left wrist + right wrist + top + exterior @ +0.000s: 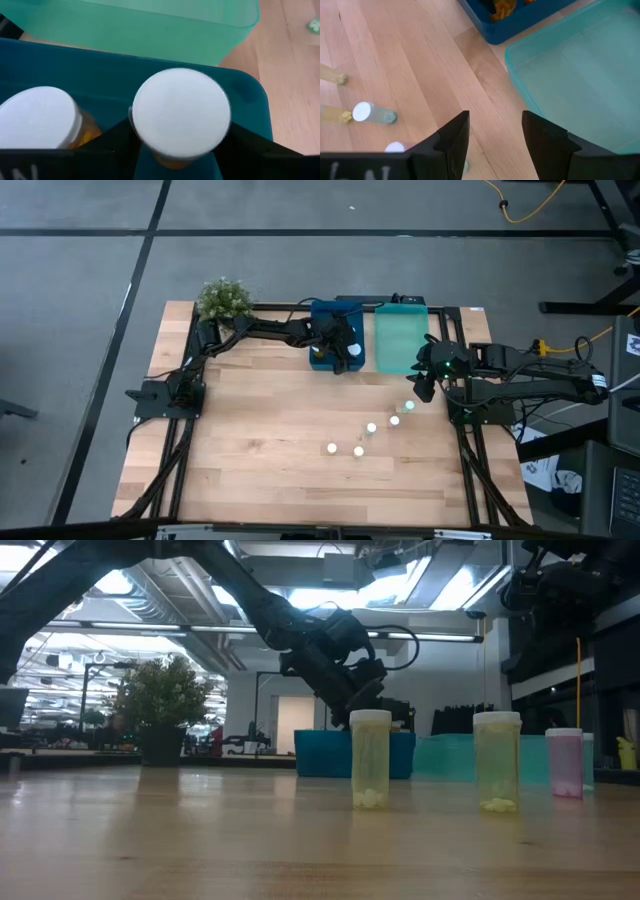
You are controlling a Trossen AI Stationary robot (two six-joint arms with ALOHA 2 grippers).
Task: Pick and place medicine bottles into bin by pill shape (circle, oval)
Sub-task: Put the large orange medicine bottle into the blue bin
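Note:
My left gripper (343, 352) is over the dark blue bin (322, 360) and is releasing an amber bottle with a white cap (180, 112). A second amber bottle (37, 117) stands in the blue bin beside it. The teal bin (400, 340) sits to the right of the blue one. My right gripper (492, 140) is open and empty above the wood by the teal bin's near right corner (424, 380). Several small pale bottles (371, 428) stand on the table in a loose row, four of which show in the low view (370, 760). My left gripper is letting go of the amber bottle between its two fingers, on the body just under the white cap (167, 161). The fingers (117, 137) come from above, pointing down. The bottle is upright inside the blue bin's outline; the cap hides its bottom.
A small potted plant (224, 298) stands at the table's far left, behind the left arm. The two bins sit side by side at the far middle. Bare wood lies left of the bottle row and along the near edge (250, 470).

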